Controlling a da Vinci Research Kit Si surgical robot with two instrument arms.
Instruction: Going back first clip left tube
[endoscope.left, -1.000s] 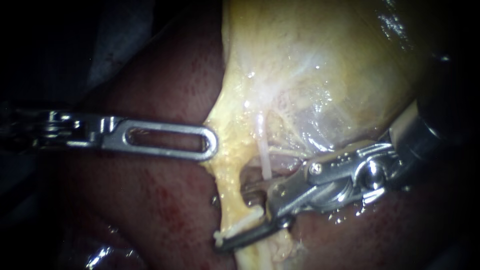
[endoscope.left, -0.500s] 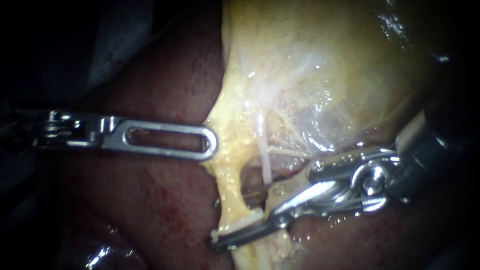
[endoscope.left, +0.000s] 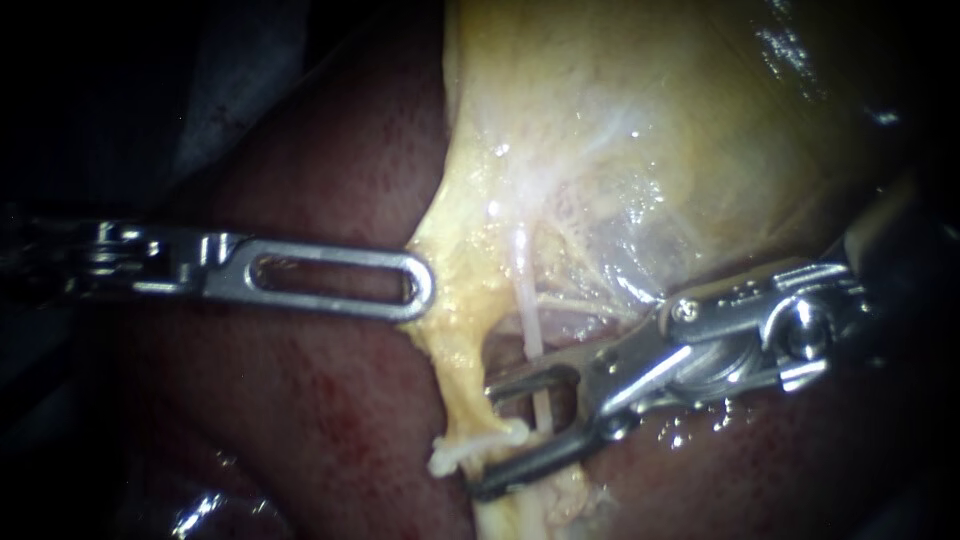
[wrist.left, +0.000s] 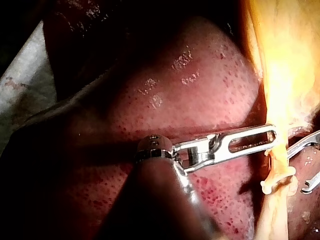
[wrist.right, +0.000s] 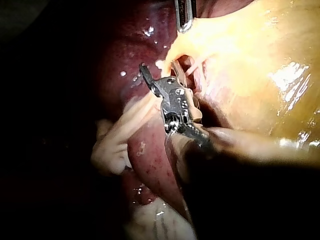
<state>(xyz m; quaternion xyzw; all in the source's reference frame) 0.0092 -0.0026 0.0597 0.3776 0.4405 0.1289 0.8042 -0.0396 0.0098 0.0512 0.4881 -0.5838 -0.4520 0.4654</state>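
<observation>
- Between the spread jaws of the right instrument (endoscope.left: 481, 440), near their tips: a white clip (endoscope.left: 470, 447), set crosswise on the left tube (endoscope.left: 455, 385). One end of the clip pokes out past the tips.
- Right jaws stand apart and grip nothing. The upper jaw is clear of the clip. The lower jaw runs just beneath it; I cannot tell whether they touch.
- A thin pale tube (endoscope.left: 530, 320) also crosses the gap between these jaws, closer to the hinge than the clip.
- The left tube is a yellowish strand that runs from the gallbladder (endoscope.left: 640, 120) past the right instrument's tips.
- Left instrument (endoscope.left: 425, 290): slotted jaws clamped on the gallbladder's yellow edge, which is drawn to a point at their tip. It sits across the left tube from the right instrument, apart from the clip.
- Beneath both shafts: dark red liver (endoscope.left: 300, 420), wet and speckled.
- Left wrist view: the clip sits on the strand just beyond that instrument's tip.
</observation>
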